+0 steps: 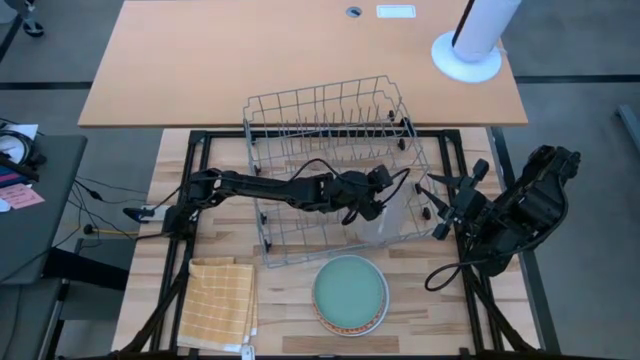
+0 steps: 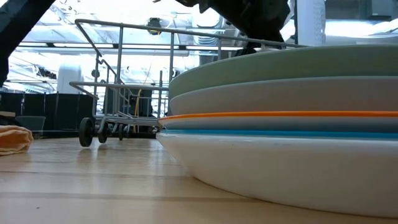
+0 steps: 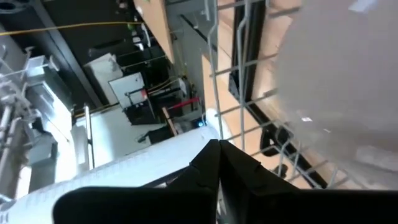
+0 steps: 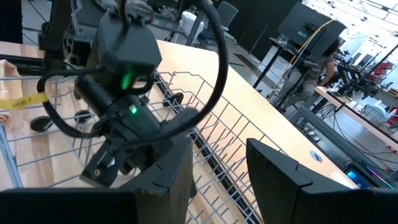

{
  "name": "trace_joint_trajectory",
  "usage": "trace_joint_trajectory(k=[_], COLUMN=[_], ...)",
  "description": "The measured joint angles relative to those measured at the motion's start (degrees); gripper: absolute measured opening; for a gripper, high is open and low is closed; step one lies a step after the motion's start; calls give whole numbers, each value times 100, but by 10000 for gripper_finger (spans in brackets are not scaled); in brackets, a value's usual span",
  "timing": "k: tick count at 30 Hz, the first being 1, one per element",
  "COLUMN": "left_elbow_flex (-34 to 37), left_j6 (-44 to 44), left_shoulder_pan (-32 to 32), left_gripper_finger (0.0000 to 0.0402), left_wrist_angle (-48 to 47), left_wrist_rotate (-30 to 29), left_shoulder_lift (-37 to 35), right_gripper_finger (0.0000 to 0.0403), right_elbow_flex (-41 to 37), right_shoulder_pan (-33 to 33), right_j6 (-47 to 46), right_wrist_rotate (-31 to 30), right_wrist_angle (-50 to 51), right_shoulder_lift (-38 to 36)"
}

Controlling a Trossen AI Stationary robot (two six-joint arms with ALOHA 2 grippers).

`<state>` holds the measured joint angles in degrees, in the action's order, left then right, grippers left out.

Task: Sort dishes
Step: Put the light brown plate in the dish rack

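No text, label, brand or number can be read. A yellow tag (image 4: pixel 22 101) by the rack (image 4: pixel 205 134) carries dark marks too blurred to make out, and the white label (image 1: pixel 395 12) on the far desk (image 1: pixel 200 60) is too small.

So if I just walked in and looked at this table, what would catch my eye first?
Probably the left arm stretched across the grey wire rack, its left gripper shut beside a pale plate standing inside the rack. Next, the stack of plates at the table's front edge, teal-green on top, with a yellow checked cloth beside it. The right gripper waits open by the rack.
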<state>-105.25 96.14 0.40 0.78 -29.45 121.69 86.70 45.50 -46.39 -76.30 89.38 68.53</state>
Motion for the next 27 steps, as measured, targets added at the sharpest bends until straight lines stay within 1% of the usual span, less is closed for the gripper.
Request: trace_joint_trajectory(k=[2,5,8,10,12,16,18,22,25,27], left_elbow_flex=[-2,0,2,2,-2,-2,0,28,227,369], left_j6=[-6,142,206,-101,-503,-1257,-1375,-1249,-746,-463], left_shoulder_pan=[-2,30,92,127,137,138,135,80,74,72], left_gripper_finger=[11,19,25,28,29,29,29,29,34,44], left_wrist_angle=[-37,-293,-813,-1348,-1924,-3130,-3564,-3943,-3856,-3817], left_wrist_rotate=[13,-271,-531,-513,-258,515,659,773,1197,1267], left_shoulder_lift=[-15,-10,-145,-346,-586,-999,-1108,-1107,-1021,-975], right_gripper_finger=[152,152,152,152,152,152,152,152,152,152], right_elbow_flex=[0,0,0,0,0,0,0,0,0,0], right_shoulder_pan=[0,0,0,0,5,62,72,67,-6,-35], right_j6=[-8,-8,-9,-13,-11,-11,-11,-11,-7,-7], right_wrist_rotate=[60,168,257,300,306,312,310,309,309,309], right_wrist_angle=[7,11,11,15,13,20,16,15,9,10], right_shoulder_lift=[0,0,0,0,0,0,0,0,0,0])
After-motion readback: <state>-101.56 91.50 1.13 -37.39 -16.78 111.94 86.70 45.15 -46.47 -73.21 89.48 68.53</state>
